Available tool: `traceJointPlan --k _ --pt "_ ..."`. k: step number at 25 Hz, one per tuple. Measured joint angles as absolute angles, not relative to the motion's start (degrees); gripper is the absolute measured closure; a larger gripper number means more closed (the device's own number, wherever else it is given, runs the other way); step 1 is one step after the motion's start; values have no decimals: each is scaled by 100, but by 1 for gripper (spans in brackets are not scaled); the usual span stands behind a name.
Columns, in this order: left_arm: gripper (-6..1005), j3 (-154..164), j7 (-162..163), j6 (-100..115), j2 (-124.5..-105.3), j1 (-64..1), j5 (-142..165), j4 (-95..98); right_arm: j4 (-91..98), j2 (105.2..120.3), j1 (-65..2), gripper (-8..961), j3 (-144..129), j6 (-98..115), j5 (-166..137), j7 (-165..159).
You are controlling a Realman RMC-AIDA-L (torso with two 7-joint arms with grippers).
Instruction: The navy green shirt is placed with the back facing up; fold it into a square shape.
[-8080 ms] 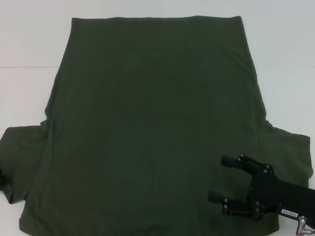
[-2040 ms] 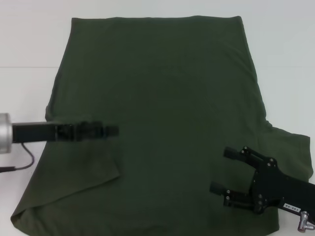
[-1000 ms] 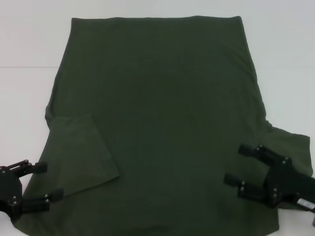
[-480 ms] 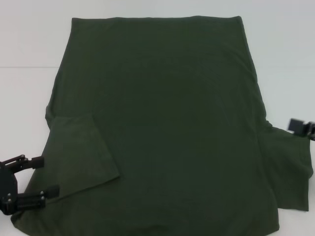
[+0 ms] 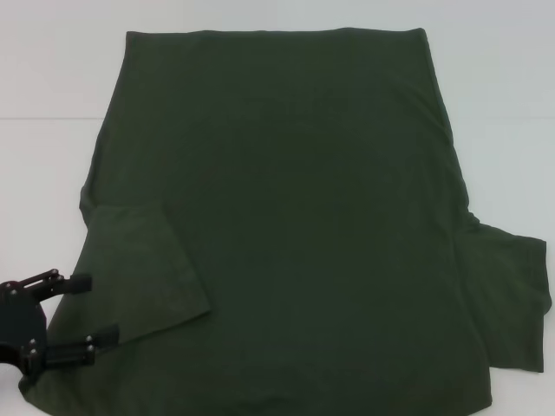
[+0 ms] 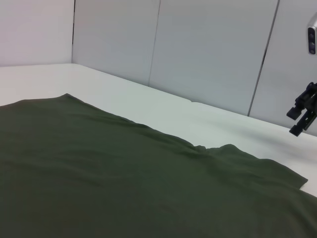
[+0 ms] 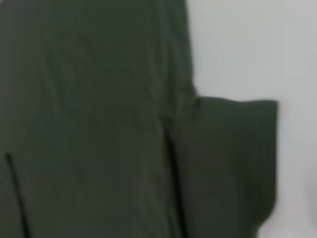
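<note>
— both fingers of my left gripper (image 5: 85,319) stand apart, released, with nothing between them. it sits at the near left corner of the navy green shirt (image 5: 295,217), fingers pointing inward over the cloth's edge.

— and your right one?

— my head view doesn't show it at all. my left wrist view catches a small dark gripper (image 6: 303,115) far off past the shirt, raised above the white table (image 5: 52,87), which i take to be my right gripper. whether it is parted or clenched there i cannot tell.

— where does the shirt lie?

— spread flat on the table, plain side up, filling most of my head view. its straight hem is at the far side, and the body widens toward me.

— the sleeves?

— my left-side sleeve (image 5: 143,269) is turned in and lies on top of the body as a flat flap, its slanted edge just beside my upper finger. my right-side sleeve (image 5: 512,299) lies out flat on the table, unfolded. my right wrist view shows that same sleeve jutting from the body, with a soft crease along the side seam.

— any lettering?

— none visible, only plain olive cloth.
</note>
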State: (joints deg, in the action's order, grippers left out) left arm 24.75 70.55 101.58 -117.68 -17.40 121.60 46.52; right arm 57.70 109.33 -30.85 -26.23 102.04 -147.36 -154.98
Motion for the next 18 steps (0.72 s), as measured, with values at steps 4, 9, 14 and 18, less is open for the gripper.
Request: traceJointPlan --k 4,9,14,18 --pt "95 2477 7046 10141 -11776 -1759 12169 4650 5722 10964 -3316 47 -2679 10113 -15316 -15593" --pt "95 2458 7044 10136 -11776 -1765 12173 4649 5403 11057 -3437 47 -2872 9775 -15574 -15604" --pt "96 2461 7043 10133 -11784 -1767 12173 4649 5076 11142 -3489 47 -3061 9385 -15554 -15573" --pt "96 2455 7054 10145 -11787 -1776 12163 4649 4905 11172 -3547 47 -3194 9189 -15538 -15554"
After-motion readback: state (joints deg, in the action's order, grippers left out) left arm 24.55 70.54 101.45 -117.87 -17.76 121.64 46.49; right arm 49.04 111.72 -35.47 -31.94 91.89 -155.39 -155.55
